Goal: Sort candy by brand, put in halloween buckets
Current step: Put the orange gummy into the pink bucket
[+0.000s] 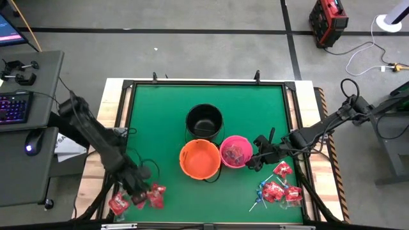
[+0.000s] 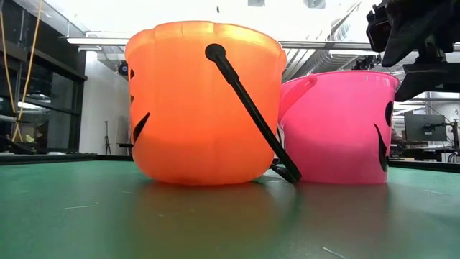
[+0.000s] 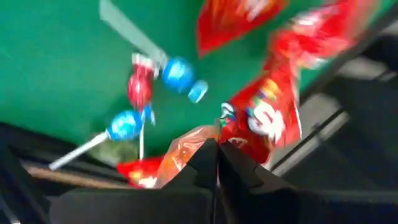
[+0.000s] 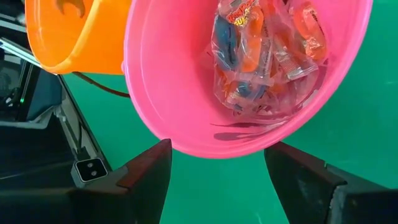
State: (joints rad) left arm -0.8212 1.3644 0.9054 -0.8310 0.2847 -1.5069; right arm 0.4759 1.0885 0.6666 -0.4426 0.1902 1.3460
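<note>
The left gripper's (image 3: 216, 163) fingers are pinched shut on a crinkly orange-red candy packet (image 3: 180, 148) at the green surface's (image 1: 160, 121) near left corner; held by its edge, it could slip free. The right gripper (image 4: 217, 163) hangs spread wide, empty, beside the small pink plastic bucket (image 1: 236, 151), risking a nudge. One blue-headed lollipop's (image 3: 124, 126) white stick lies flat, slanting away from the red packets (image 3: 273, 106).

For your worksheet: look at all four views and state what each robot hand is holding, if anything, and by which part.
The left hand is shut on a red candy packet, pinching its crinkled wrapper edge. The right hand is open beside the pink bucket, holding nothing.
</note>
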